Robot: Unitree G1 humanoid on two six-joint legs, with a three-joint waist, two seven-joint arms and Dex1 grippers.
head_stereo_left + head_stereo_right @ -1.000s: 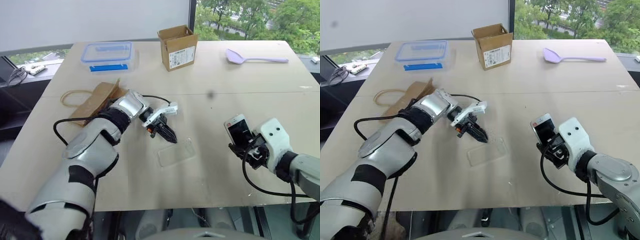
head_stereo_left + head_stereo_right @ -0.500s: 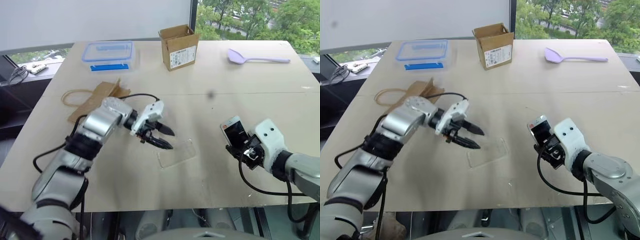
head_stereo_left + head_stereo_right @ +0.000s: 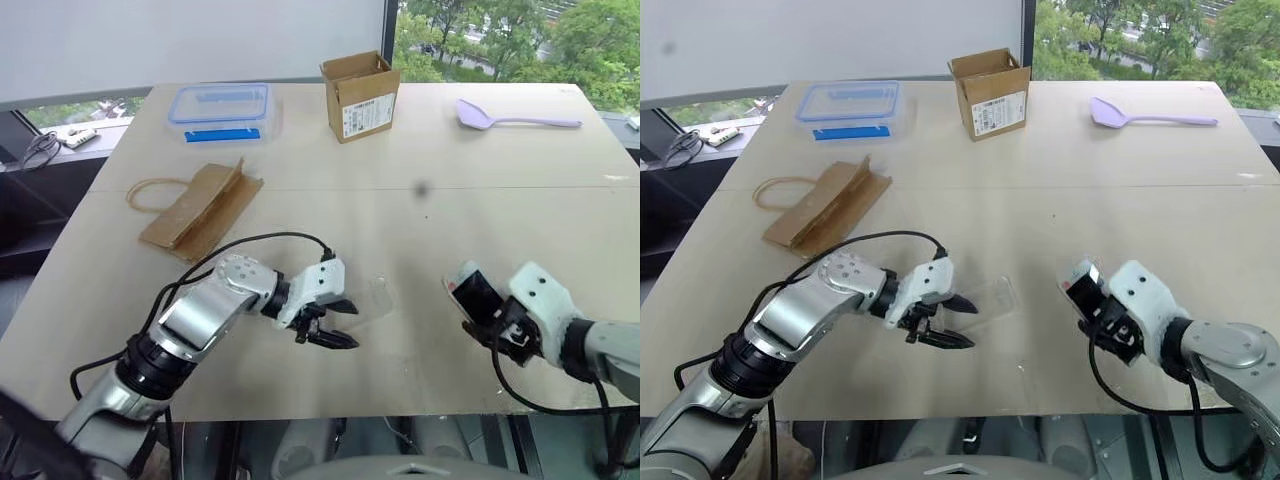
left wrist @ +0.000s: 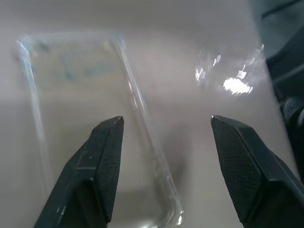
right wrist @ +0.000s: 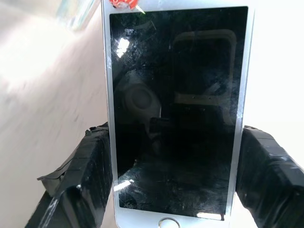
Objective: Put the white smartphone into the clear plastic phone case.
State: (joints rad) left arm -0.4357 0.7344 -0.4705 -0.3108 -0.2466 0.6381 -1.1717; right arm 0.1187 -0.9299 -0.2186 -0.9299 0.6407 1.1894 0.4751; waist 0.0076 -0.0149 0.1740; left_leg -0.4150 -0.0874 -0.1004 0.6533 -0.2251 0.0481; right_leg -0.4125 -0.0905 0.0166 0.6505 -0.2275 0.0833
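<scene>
The clear plastic phone case (image 4: 80, 109) lies flat on the wooden table (image 3: 420, 230), faint in the eye views (image 3: 992, 293). My left gripper (image 3: 962, 324) is open at the case's near left end, low over the table. In the left wrist view one long edge of the case runs between the fingers (image 4: 102, 161). Whether they touch the case I cannot tell. My right gripper (image 3: 492, 322) is shut on the white smartphone (image 3: 472, 291), off to the right of the case. Its black screen (image 5: 175, 109) stands between the two padded fingers (image 5: 88, 180).
A brown paper bag (image 3: 200, 205) lies flat at the left. A clear food box with a blue-rimmed lid (image 3: 220, 108) and an open cardboard box (image 3: 360, 95) stand at the back. A lilac spoon (image 3: 510, 118) lies at the back right.
My left arm has drawn back toward me, its gripper spreading wider and now at the case's near end. The right gripper has sunk a little with the phone.
</scene>
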